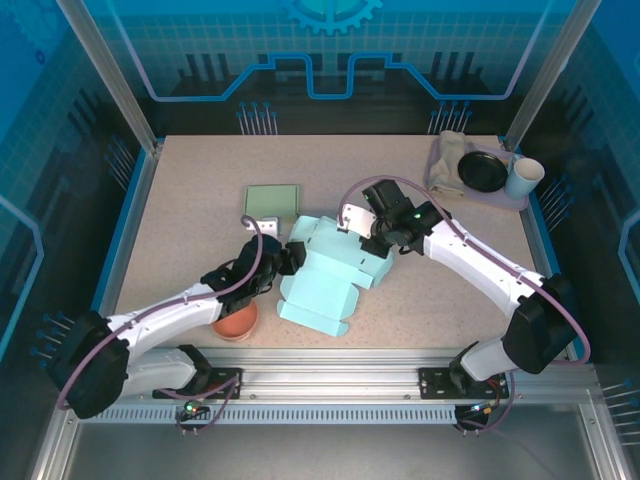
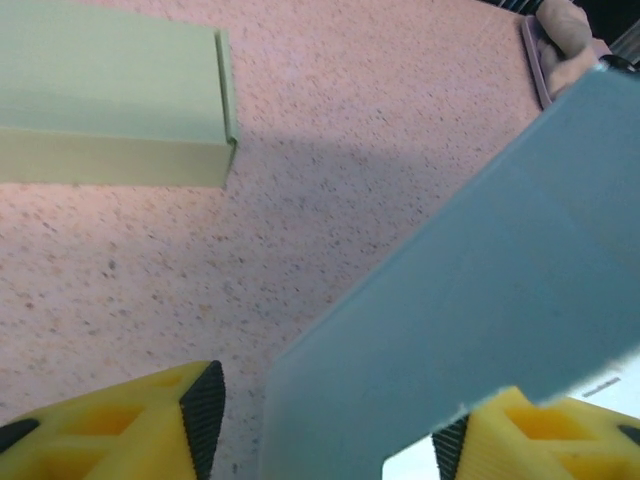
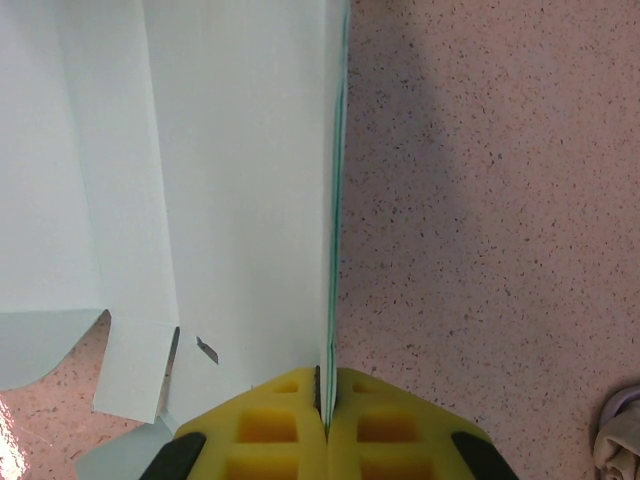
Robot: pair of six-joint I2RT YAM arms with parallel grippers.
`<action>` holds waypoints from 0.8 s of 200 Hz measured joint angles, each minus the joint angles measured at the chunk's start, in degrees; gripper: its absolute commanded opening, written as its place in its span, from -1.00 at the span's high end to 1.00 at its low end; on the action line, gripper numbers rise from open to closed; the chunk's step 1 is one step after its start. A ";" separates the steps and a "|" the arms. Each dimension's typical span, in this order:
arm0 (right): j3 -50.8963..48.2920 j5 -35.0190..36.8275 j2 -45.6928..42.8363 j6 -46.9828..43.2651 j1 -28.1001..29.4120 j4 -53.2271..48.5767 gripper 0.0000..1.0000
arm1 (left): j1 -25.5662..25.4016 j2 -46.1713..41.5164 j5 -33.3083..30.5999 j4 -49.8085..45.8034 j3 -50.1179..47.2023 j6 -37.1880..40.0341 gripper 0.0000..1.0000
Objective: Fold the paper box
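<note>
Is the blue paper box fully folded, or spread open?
Spread open: the paper box lies with loose flaps splayed; the right claw pinches one panel edge.

Looks down on a flat, speckled pinkish-beige tabletop (image 1: 190, 170), edged left and right by narrow blue strips (image 1: 124, 228). Ends at the near side in a silver aluminium rail (image 1: 340, 362) running the full width. Rises at the far corners into two slanted silver metal posts (image 1: 107, 70). Closes behind with a glossy blue back wall panel (image 1: 420, 45), printed with a pale grid, a bright angular line and part of a gear outline. Falls away at both sides into dark blue, perhaps further panels. Carries soft, even light and faint shadows.
</note>
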 measured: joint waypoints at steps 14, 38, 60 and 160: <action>0.00 0.02 0.02 0.00 0.00 0.00 1.00 | -0.02 1.79 2.12 0.26 0.02 -1.44 -0.08; 0.00 0.07 0.04 0.00 0.00 0.00 1.00 | -0.48 4.90 5.22 0.37 0.26 -3.78 -0.06; -0.02 0.44 0.17 0.00 -0.11 0.00 1.00 | -1.77 6.38 7.32 0.44 1.20 -5.38 -0.05; -0.92 3.43 1.90 -0.04 -0.98 1.38 1.00 | -4.70 7.96 9.70 0.42 3.17 -8.68 -0.07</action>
